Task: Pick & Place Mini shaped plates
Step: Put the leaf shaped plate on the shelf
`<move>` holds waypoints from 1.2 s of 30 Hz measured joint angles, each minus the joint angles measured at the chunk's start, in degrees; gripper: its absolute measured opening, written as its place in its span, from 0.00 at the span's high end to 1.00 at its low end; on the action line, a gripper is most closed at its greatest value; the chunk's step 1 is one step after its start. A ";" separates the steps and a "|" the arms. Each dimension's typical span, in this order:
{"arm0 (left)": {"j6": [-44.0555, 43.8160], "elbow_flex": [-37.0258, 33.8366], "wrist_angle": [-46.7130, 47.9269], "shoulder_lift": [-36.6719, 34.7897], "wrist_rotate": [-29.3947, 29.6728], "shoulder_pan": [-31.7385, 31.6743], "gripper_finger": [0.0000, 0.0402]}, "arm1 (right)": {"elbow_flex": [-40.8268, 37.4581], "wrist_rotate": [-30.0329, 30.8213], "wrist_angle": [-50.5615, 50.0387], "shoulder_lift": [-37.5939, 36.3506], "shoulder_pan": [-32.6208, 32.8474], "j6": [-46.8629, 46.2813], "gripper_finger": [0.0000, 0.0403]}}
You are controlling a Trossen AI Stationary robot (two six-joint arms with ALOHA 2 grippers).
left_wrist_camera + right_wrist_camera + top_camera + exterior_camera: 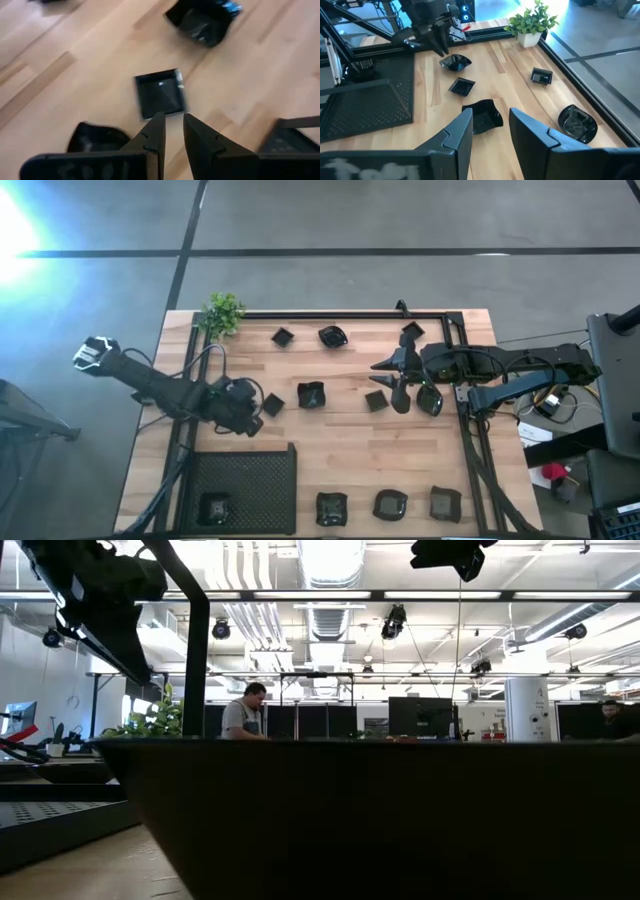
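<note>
Several small glossy black mini plates lie on the wooden table. A square one [160,95] lies flat just beyond my left gripper's [172,120] fingertips, which stand a little apart and empty above the table. A wavy dish [455,62] sits under that gripper [255,418]. Farther on lies a crumpled-looking dish [202,20], also seen in the high view [311,394]. My right gripper [490,114] hovers open at the table's right of centre [383,375], aimed at that same dish [482,117], with nothing between its fingers.
A black mesh tray [250,475] at the near left holds one dish [215,508]. Three dishes [389,504] line the near edge and three more [332,335] the far side. A small green plant [222,312] stands at the far left corner. Black frame rails [340,314] border the table.
</note>
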State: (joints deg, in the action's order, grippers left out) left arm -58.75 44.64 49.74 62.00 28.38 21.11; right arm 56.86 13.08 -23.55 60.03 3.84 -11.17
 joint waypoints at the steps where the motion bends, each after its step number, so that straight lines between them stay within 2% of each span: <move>1: -1.42 0.01 1.57 0.00 -0.02 -0.34 0.85 | 0.00 0.00 0.00 0.00 0.01 0.50 0.70; 7: -9.72 -0.03 9.22 0.00 -0.35 -0.82 0.85 | 0.00 0.02 0.00 0.00 0.00 1.74 0.69; 18: -11.49 -7.27 1.05 4.09 -4.87 -0.91 0.85 | 0.00 0.04 0.09 0.00 0.00 1.76 0.69; 36: -13.76 -7.30 -2.83 10.43 -5.61 -1.08 0.85 | 0.00 0.04 0.09 0.00 0.00 1.76 0.70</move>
State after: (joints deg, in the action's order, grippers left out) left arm -72.51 37.34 46.91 72.43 22.76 20.03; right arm 56.86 13.13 -23.46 60.03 3.84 -9.41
